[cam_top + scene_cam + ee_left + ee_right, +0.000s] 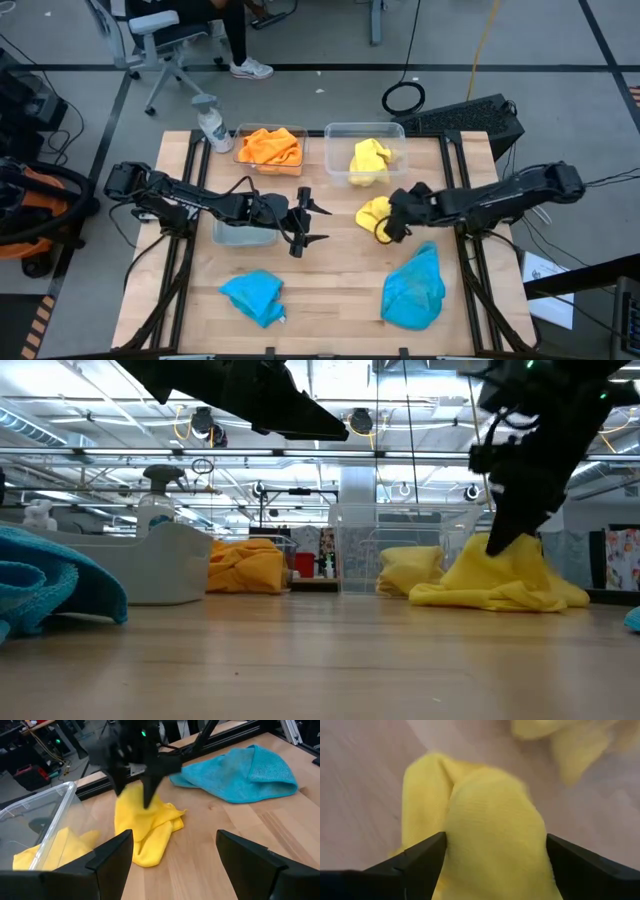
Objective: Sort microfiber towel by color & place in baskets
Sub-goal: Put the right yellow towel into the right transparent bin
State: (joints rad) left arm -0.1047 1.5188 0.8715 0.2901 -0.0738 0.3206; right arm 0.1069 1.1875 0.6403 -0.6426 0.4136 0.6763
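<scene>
One yellow microfiber towel lies crumpled on the table, right of centre. My right gripper is down on it, open, a raised fold between its fingers. The other yellow towel sits in the far right basket. Orange towels fill the far left basket. A third see-through basket stands under my left arm. Two blue towels lie flat near the near edge. My left gripper hovers open at the table's middle, facing the yellow towel. My right gripper comes at the loose yellow towel from above, pointing down. Its open fingers stand on either side of a bunched-up fold, which touches both of them. The towel's spread edges lie on the table; nothing is lifted.
A white spray bottle stands at the far left corner beside the orange basket. Bare wood shows between the two blue towels. A chair and a person's legs show beyond the far edge.
</scene>
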